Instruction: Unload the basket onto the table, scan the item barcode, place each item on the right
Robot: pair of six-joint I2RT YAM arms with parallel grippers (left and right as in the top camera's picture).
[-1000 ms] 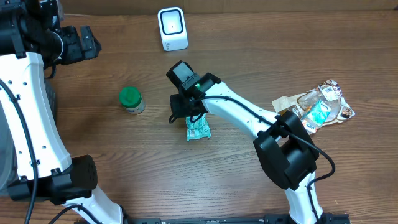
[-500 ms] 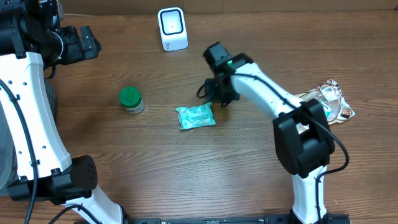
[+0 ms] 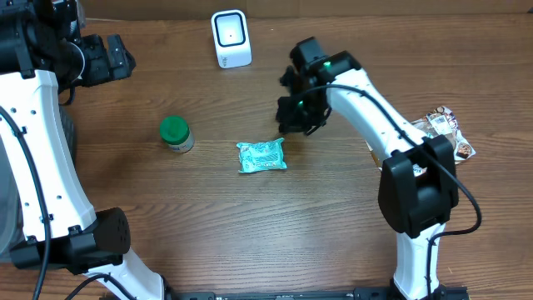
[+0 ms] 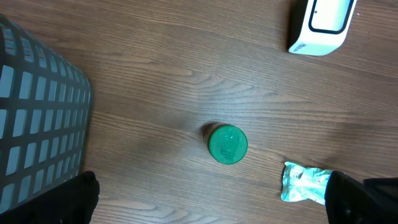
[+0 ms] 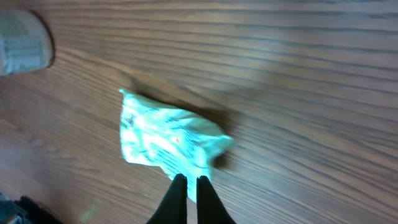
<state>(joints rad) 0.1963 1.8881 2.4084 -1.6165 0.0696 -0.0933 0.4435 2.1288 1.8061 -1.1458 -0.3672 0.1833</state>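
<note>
A teal snack packet lies flat on the wooden table, loose; it also shows in the right wrist view and at the lower right of the left wrist view. My right gripper hangs above and to the right of it. Its fingers are shut together with nothing between them. The white barcode scanner stands at the table's far edge. My left gripper is raised high at the far left. It is wide open and empty.
A green-lidded jar stands left of the packet. A heap of snack packets lies at the right. A grey mesh basket sits off the table's left side.
The right gripper let go of the teal packet, which now lies flat. It rose and swung right toward the back, and its fingers closed. The left arm stayed still.
</note>
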